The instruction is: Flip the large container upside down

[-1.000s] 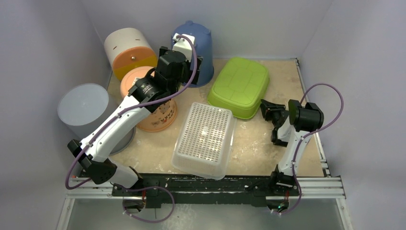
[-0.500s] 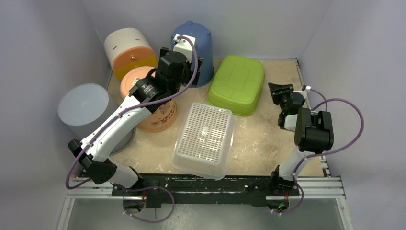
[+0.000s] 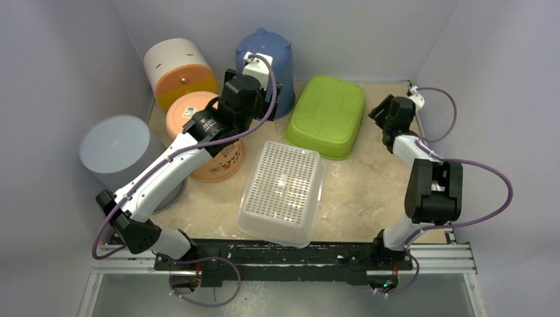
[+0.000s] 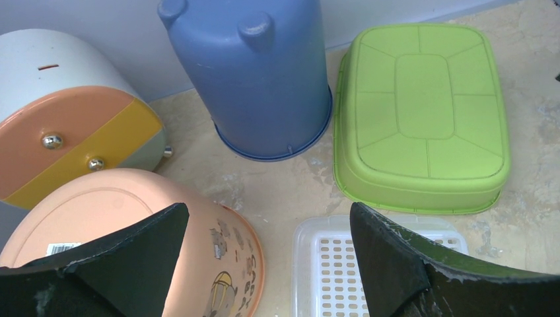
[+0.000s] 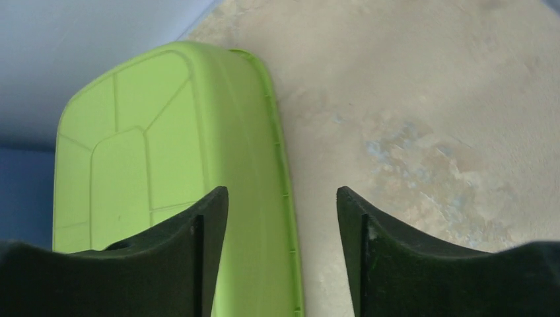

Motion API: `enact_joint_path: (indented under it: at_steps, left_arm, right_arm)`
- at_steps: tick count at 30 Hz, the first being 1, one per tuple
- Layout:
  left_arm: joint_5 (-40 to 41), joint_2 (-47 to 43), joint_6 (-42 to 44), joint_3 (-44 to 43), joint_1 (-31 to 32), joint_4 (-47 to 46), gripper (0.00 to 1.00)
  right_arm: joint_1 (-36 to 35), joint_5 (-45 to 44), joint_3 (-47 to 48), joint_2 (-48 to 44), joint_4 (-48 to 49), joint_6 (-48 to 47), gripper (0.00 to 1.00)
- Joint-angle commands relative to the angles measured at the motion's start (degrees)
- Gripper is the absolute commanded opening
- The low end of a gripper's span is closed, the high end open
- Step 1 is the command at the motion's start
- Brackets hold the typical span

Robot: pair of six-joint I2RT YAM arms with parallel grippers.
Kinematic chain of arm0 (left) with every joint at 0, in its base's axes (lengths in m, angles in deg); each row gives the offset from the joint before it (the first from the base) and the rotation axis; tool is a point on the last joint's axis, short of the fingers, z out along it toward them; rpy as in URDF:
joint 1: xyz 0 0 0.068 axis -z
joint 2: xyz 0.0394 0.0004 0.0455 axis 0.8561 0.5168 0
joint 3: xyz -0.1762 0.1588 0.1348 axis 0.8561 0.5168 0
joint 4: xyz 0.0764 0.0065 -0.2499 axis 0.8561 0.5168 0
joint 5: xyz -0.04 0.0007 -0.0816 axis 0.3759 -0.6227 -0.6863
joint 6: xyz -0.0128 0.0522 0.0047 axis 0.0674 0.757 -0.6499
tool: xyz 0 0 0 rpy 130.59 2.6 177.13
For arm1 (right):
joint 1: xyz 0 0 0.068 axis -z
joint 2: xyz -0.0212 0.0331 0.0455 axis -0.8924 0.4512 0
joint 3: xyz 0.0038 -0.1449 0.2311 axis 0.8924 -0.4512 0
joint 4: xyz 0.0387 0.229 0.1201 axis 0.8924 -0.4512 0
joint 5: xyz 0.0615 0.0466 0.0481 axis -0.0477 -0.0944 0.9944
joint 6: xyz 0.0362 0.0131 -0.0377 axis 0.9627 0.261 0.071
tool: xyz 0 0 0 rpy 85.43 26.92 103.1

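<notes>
Green plastic tub point(image 3: 328, 117), upper centre of the overhead view, lies base-up. You should find it light, stiff and smooth; take hold at its thin rim point(image 5: 285, 165). Right gripper point(image 5: 282, 198) faces that rim, spread and empty; left gripper point(image 4: 267, 214) is likewise spread.

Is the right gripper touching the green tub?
Cannot tell. Right wrist view: one finger overlaps the green tub; neither contact nor gap shows.
</notes>
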Motion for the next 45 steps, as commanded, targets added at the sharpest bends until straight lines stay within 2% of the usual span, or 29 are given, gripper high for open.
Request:
enact_joint_path:
  at_steps: [1, 2, 3, 4, 9, 14, 19, 32, 45]
  left_arm:
    - [-0.2, 0.0, -0.4, 1.4, 0.3, -4.4, 0.89]
    - [-0.3, 0.2, -0.6, 1.6, 0.3, -4.6, 0.89]
    - [-0.5, 0.0, -0.7, 1.9, 0.3, -4.9, 0.89]
    - [-0.5, -0.1, -0.8, 2.3, 0.3, -5.5, 0.89]
    - [0.1, -2.0, -1.1, 6.8, 0.3, -9.0, 0.89]
    - [0.1, -2.0, -1.5, 8.6, 0.2, -9.6, 0.89]
    - [0.2, -1.7, -1.6, 10.0, 0.3, -10.7, 0.89]
    - [-0.6, -1.3, -3.0, 12.6, 0.3, -11.8, 0.89]
    - [-1.0, -2.3, -3.1, 16.2, 0.3, -13.8, 0.89]
  right_arm:
    - [-7.0, -9.9, 9.0, -4.6, -10.9, -12.9, 0.69]
    - [-8.3, -10.8, 10.2, -5.0, -11.8, -14.4, 0.87]
    - [-9.4, -10.9, 11.2, -5.4, -12.3, -16.2, 0.98]
    - [-10.4, -10.3, 12.1, -6.0, -12.7, -17.6, 1.0]
    - [-12.4, -3.0, 10.9, -11.7, -11.0, -22.6, 1.0]
    - [-14.9, -0.1, 9.0, -16.8, -12.1, -27.9, 1.0]
    - [-19.2, -3.6, 12.5, -15.8, -19.1, -30.7, 1.0]
    - [-21.1, 0.2, 11.1, -17.3, -16.4, -31.0, 1.0]
    - [-21.6, -3.5, 11.3, -16.1, -17.2, -31.7, 1.0]
